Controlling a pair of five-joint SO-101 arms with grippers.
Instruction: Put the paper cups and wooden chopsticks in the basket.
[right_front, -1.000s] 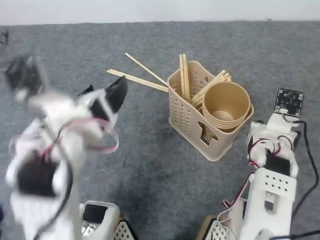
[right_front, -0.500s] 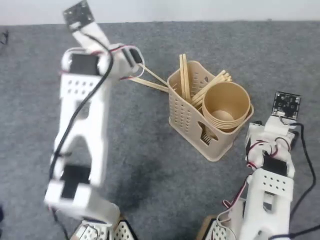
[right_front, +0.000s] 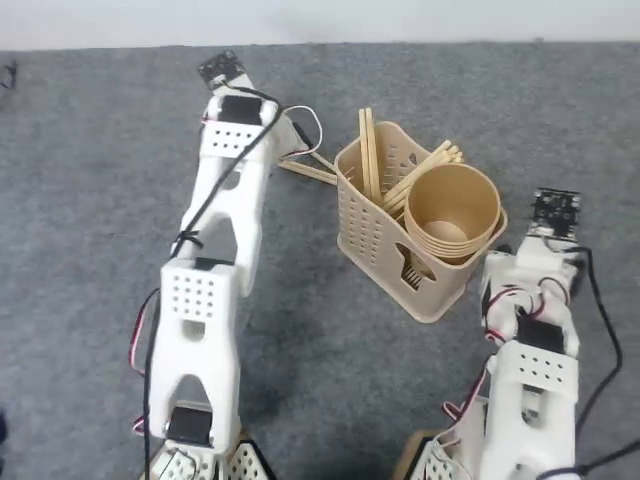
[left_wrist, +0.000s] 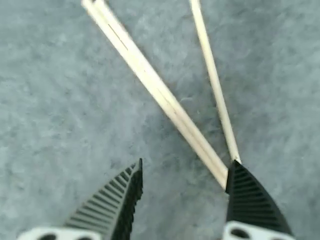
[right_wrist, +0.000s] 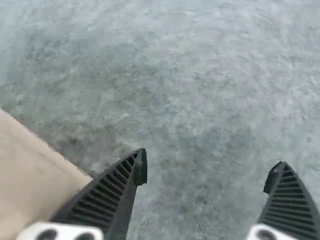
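Observation:
A beige slotted basket (right_front: 380, 235) stands on the grey carpet with stacked paper cups (right_front: 452, 212) and several wooden chopsticks (right_front: 368, 152) in it. More chopsticks (right_front: 312, 170) lie on the carpet just left of the basket. My left arm (right_front: 230, 190) stretches out over them. In the left wrist view a joined pair of chopsticks (left_wrist: 155, 90) and a single chopstick (left_wrist: 212, 75) lie in front of my open left gripper (left_wrist: 186, 170), their near ends meeting one fingertip (left_wrist: 240, 185). My right gripper (right_wrist: 210, 162) hangs open over bare carpet beside the basket wall (right_wrist: 30, 165).
The right arm (right_front: 530, 310) stands close to the basket's right side. Grey carpet (right_front: 100, 200) spreads to the left and in front of the basket. A pale wall strip (right_front: 320, 20) runs along the far edge.
My left arm has swung from the left side of the carpet forward and right, ending over the loose chopsticks. The right arm shifted slightly left.

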